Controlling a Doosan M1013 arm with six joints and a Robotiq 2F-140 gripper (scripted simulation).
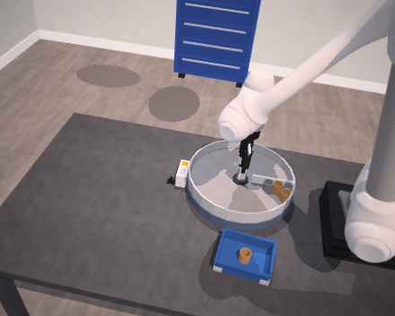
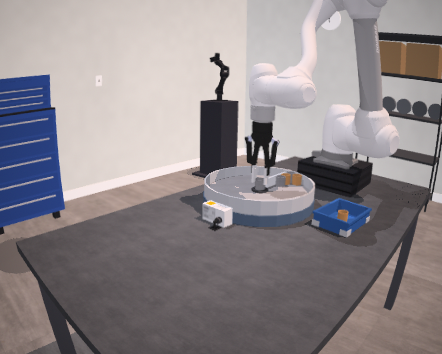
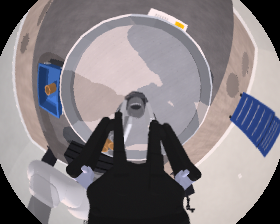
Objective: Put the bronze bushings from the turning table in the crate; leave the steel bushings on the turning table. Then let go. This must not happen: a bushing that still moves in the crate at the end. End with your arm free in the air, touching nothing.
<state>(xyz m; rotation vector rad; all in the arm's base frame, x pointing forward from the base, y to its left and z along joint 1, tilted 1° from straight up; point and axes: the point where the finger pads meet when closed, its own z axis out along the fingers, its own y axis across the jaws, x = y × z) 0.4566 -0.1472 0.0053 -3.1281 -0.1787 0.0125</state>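
- The gripper [image 1: 242,170] [image 2: 260,172] [image 3: 135,106] points down, with its fingers a little bit open. They stand on two sides of a grey round piece [image 1: 247,178] [image 2: 259,183] [image 3: 136,105] and are not squeezing it. I cannot tell if a finger touches it.
- The grey round piece stands up in the middle of the turning table [image 1: 214,192] [image 2: 225,192] [image 3: 101,55], which is big and round with a wall all around.
- A pale bar [image 1: 260,179] [image 2: 281,176] [image 3: 128,128] goes from near the middle out to the wall.
- Two bronze bushings [image 1: 278,187] [image 2: 297,179] [image 3: 109,145] sit inside the turning table, close together by the wall and the bar.
- Two grey steel bushings [image 1: 268,183] are next to them, one on each side of the nearer bronze one in the top view.
- The blue crate [image 1: 228,253] [image 2: 329,215] [image 3: 50,74] is on the table, just beside the turning table. One bronze bushing [image 1: 245,253] [image 2: 342,215] [image 3: 50,89] is in it.
- A white box [image 1: 181,174] [image 2: 217,214] [image 3: 166,19] with a yellow patch is by the outside of the round wall.
- Farther off, blue drawers [image 1: 215,46] [image 2: 22,162] [image 3: 257,122] stand on the floor.
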